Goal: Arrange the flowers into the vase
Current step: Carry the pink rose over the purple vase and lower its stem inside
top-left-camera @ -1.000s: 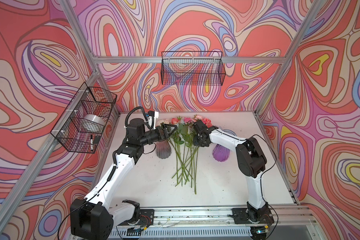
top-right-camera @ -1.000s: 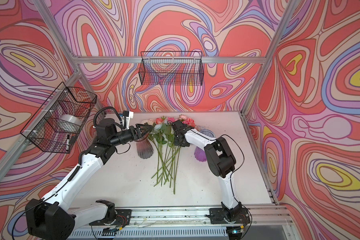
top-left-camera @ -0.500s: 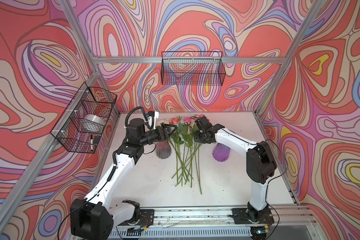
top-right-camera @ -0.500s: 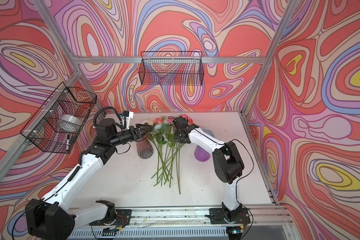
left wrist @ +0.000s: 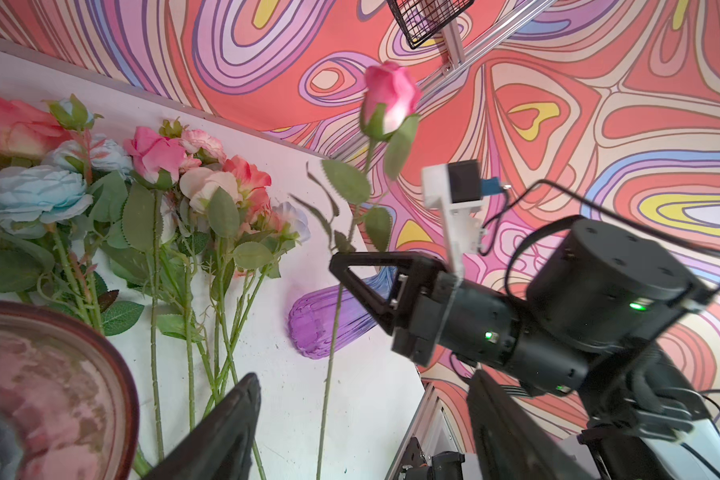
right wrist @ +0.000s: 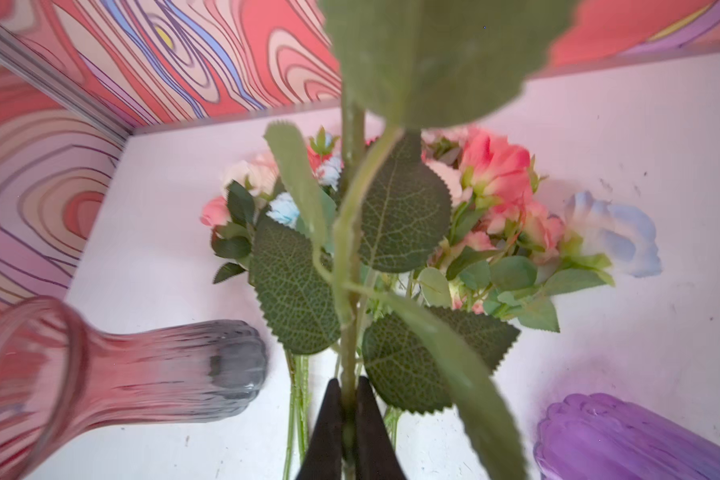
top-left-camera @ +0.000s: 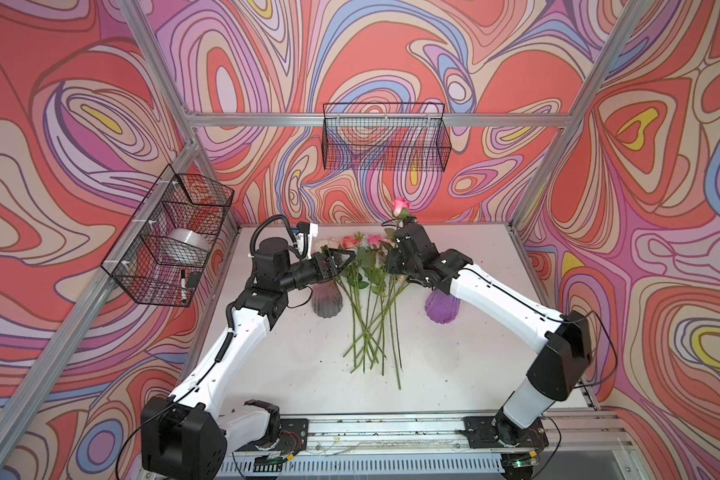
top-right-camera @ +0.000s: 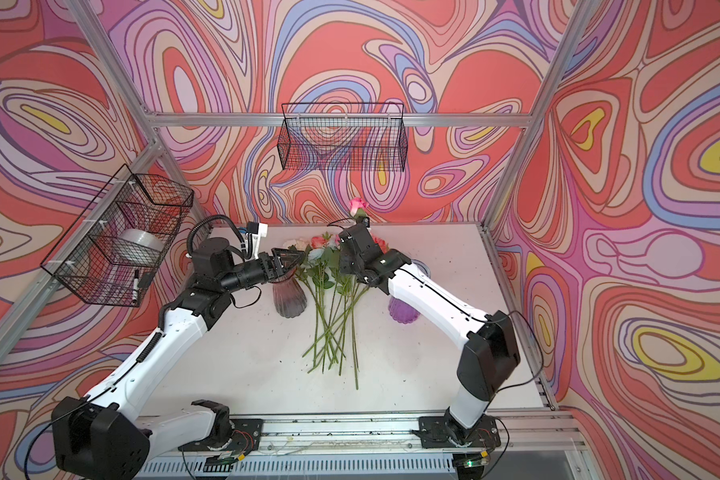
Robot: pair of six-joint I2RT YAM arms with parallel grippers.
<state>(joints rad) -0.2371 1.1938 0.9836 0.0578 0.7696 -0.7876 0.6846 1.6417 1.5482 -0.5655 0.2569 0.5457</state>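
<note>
Gripping one pink rose (left wrist: 389,97) by its stem, the right gripper (right wrist: 350,390) has both black fingers clenched on the green stalk. The rose is held clear above the table, bud pointing to 12 o'clock against the back wall in both top views. Its leaves fill the middle of the right wrist view, blurred up close. Can't tell if its lower stem end touches the table.

The left gripper (left wrist: 362,386) has its jaws released wide and holds nothing. It hovers over the mouth of the pink-to-grey ribbed glass vase (top-left-camera: 327,299).

The rest of the flowers (top-left-camera: 368,291) lie flat in a bunch mid-table. The pink, coral, white and pale blue blooms are at the 12 o'clock end, and the green stems fan toward 6 o'clock. None are in a vase yet.

The pink-to-grey vase stands upright at 9 o'clock of the bunch, just beside the stems. The purple ribbed glass vase (top-left-camera: 442,309) stands at 3 o'clock of the bunch, partly under the right arm.

The white table (top-left-camera: 474,374) shows small dark specks. A black wire basket (top-left-camera: 385,137) hangs on the back wall at 12 o'clock. A second wire basket (top-left-camera: 171,237) at 9 o'clock holds a tape roll (top-left-camera: 188,245) and a marker (top-left-camera: 182,286).
</note>
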